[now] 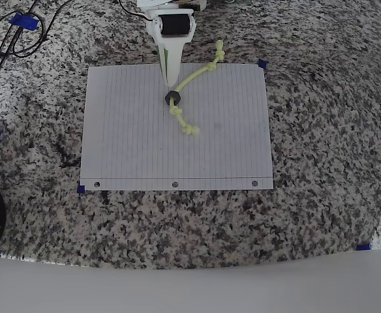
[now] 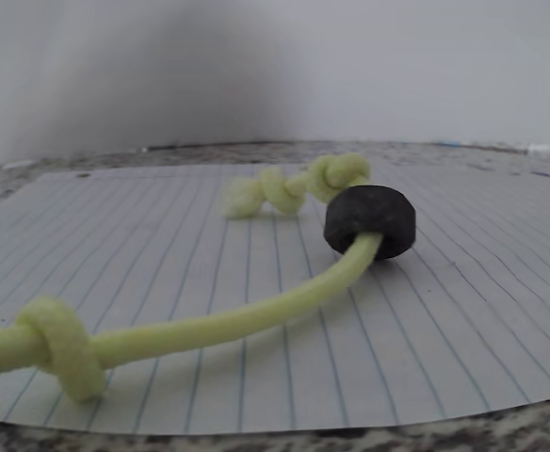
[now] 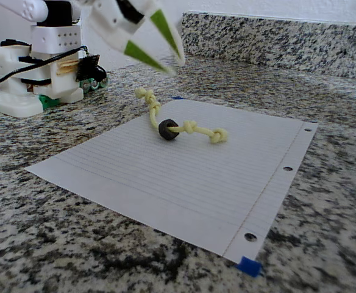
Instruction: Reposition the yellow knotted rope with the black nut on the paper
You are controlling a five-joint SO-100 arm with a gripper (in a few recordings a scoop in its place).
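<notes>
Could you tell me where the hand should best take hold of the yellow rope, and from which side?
Probably the bare curved stretch of the yellow rope between the black nut and the far knot, from above, fingers straddling it: it lies flat on the paper.

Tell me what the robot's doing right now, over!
Pincer open, raised above the paper, holding nothing. Yellow knotted rope with black nut lies on paper, one knotted end past the edge. No obstruction.

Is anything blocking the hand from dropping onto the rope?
Nothing visible does. The hand hangs open above the rope, with clear air between them. The nut sits threaded on the rope, on the paper.
</notes>
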